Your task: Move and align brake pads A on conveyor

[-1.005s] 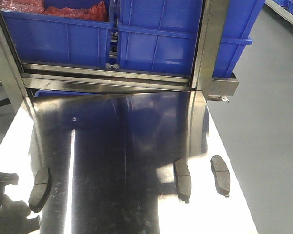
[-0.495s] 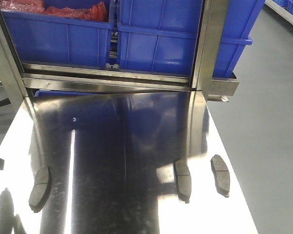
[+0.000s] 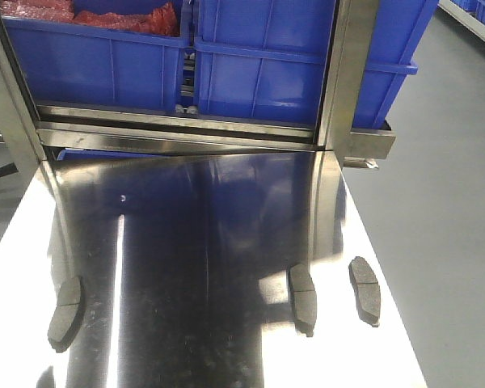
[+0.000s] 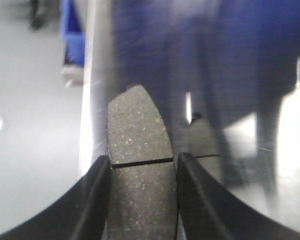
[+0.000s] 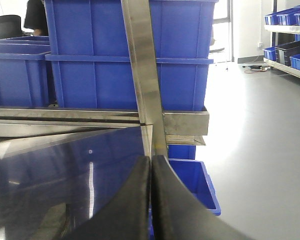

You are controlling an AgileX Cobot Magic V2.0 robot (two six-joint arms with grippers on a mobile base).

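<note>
Tool on our left [image 4: 144, 159] has quit the front view, grasping one brake pad [image 4: 137, 125], conveyor-bound we judge; right tool [image 5: 151, 161] clenched empty; three other pads [image 3: 65, 311] [image 3: 302, 297] [image 3: 364, 289] wait.

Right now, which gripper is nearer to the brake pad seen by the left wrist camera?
Left. The left gripper has that brake pad between its fingers; the right gripper, shut, has no pad in its own grip.
</note>
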